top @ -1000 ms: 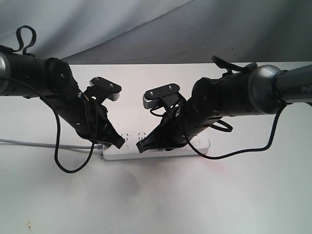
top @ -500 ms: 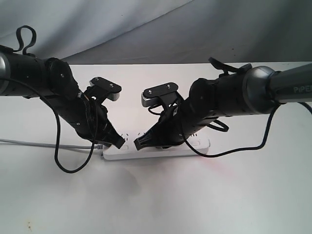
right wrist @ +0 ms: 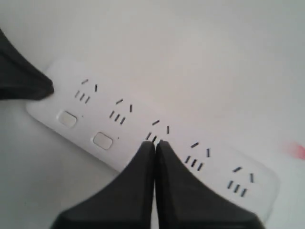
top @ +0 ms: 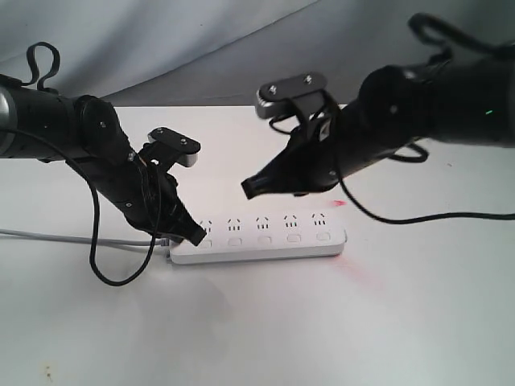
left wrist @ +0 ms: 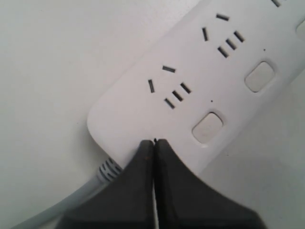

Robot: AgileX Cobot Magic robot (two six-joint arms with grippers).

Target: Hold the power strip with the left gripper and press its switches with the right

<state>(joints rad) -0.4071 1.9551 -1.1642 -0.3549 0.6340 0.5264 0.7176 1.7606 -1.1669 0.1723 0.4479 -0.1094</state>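
Note:
The white power strip [top: 273, 251] lies flat on the white table, its grey cord [top: 48, 236] running off to the left. My left gripper [top: 195, 236] is shut, its tips [left wrist: 154, 141] resting on the strip's cord end [left wrist: 143, 114] beside the first switch [left wrist: 208, 128]. My right gripper [top: 248, 190] is shut and hangs clear above the strip, touching nothing. In the right wrist view its tips [right wrist: 155, 142] hover over the middle outlets of the strip [right wrist: 214, 143]; two switches [right wrist: 66, 118] [right wrist: 102, 140] show there. The row of switches [top: 264, 240] is uncovered.
A black cable [top: 105, 265] loops from the left arm down onto the table. Another cable [top: 418, 215] hangs under the right arm. A red light spot [top: 339, 203] lies on the table behind the strip's right end. Grey cloth [top: 241, 40] backs the table.
My right gripper has lifted off the strip and drawn up and to the right, uncovering the switches it hid. The left gripper and the strip have not moved.

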